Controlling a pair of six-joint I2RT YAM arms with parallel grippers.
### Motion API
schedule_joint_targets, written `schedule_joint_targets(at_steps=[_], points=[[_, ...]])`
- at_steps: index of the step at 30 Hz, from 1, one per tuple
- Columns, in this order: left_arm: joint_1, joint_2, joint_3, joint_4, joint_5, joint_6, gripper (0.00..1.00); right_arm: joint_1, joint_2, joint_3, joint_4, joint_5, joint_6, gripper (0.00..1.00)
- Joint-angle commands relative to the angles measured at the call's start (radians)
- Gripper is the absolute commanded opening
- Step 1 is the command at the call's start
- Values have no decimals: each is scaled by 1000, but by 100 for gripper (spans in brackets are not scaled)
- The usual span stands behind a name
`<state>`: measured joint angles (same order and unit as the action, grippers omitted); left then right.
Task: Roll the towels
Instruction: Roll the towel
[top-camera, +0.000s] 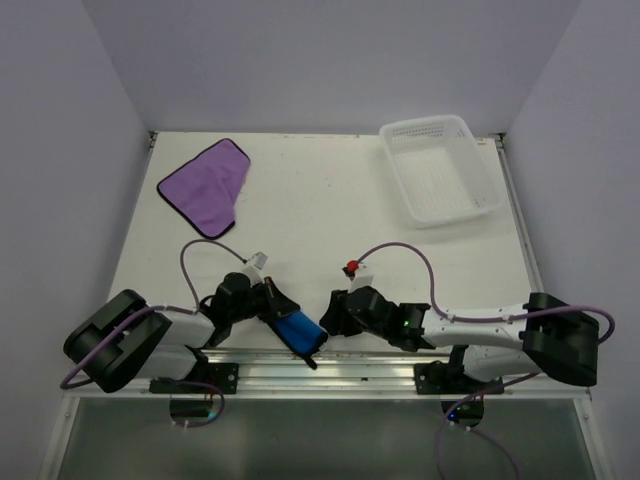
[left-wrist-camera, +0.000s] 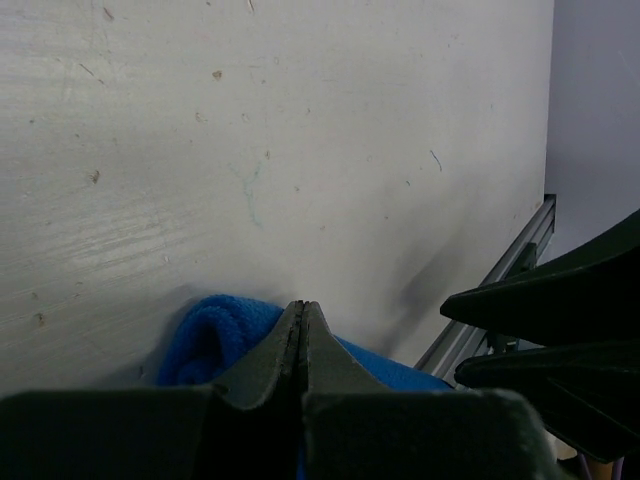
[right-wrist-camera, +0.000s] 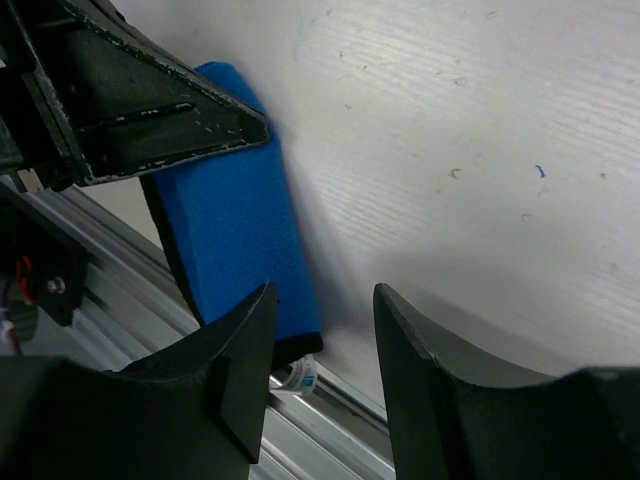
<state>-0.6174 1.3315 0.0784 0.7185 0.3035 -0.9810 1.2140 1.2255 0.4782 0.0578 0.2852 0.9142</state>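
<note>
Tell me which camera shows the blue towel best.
Right wrist: the blue towel appears as a long bundle, close and mostly unobstructed. Top external shows it small and distant; left wrist shows only a bulge behind the shut left end effector.

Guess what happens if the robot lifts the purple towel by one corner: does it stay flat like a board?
Probably not. The purple towel lies limp on the table with soft creases, so it would likely droop and fold. It looks thin, so probably light; a push would likely bunch it up.

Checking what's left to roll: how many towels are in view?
2: blue towel at the near edge, centre; purple towel spread out, far left. None seems hidden.
</note>
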Motion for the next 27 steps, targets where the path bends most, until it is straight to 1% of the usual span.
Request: schedule_joint_targets(at_steps=[1, 3, 10, 16, 20, 22, 23, 24, 26, 27], points=[[2, -9, -3, -108, -67, 61, 0, -37, 43, -30, 180, -148, 78, 49], [2, -14, -3, -109, -67, 61, 0, -56, 80, -47, 252, -205, 107, 50], [4, -28, -3, -123, -75, 62, 0, -57, 170, -23, 320, -274, 117, 53], [4, -35, -3, -133, -83, 65, 0, -57, 187, -27, 353, -281, 133, 54], [2, -37, -5, -136, -86, 67, 0, -57, 157, -53, 350, -264, 150, 55], [4, -37, -3, -139, -84, 67, 0, -57, 132, -53, 329, -247, 144, 57], [4, -37, -2, -139, -84, 67, 0, -56, 117, -47, 304, -236, 115, 58], [2, -37, 0, -140, -83, 65, 0, -54, 88, -24, 239, -216, 98, 59], [2, -37, 3, -140, -83, 67, 0, -45, 68, 3, 173, -201, 34, 61], [4, -37, 6, -142, -81, 68, 0, -38, 60, 43, 96, -186, 10, 62]])
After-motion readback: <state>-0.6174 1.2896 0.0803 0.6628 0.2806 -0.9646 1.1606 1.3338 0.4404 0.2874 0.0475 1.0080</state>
